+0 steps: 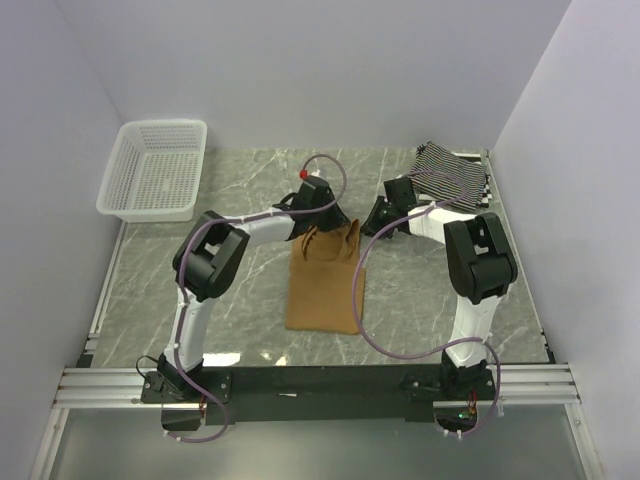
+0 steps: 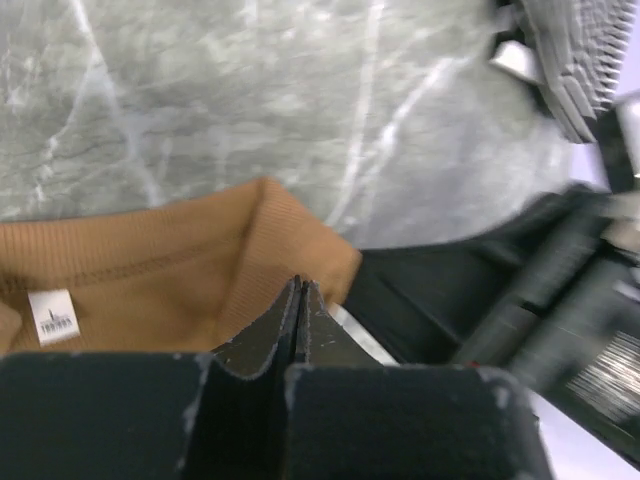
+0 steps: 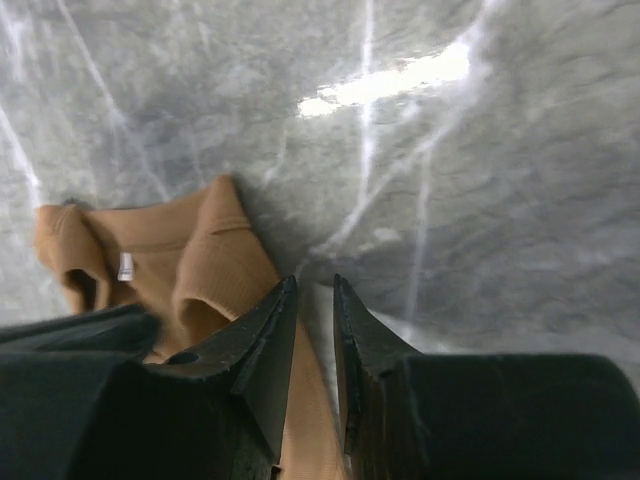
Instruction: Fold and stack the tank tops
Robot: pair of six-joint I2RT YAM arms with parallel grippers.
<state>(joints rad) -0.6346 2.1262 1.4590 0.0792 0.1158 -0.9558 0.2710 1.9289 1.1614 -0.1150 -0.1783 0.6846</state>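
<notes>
The counter (image 1: 240, 300) is grey-green marble run through with pale white veins. One tank top (image 1: 322, 290) is a plain tan-brown, ribbed at its edges, with a small white label (image 2: 52, 315) printed in dark marks. The other tank top (image 1: 450, 175) carries bold black-and-white stripes. The basket (image 1: 155, 170) is white mesh. Both arms are white and black, each trailing a dull purple cable (image 1: 365, 320). The left hand (image 2: 300, 285) and right hand (image 3: 313, 285) are matt black. The walls (image 1: 300, 70) are pale lavender-white.
</notes>
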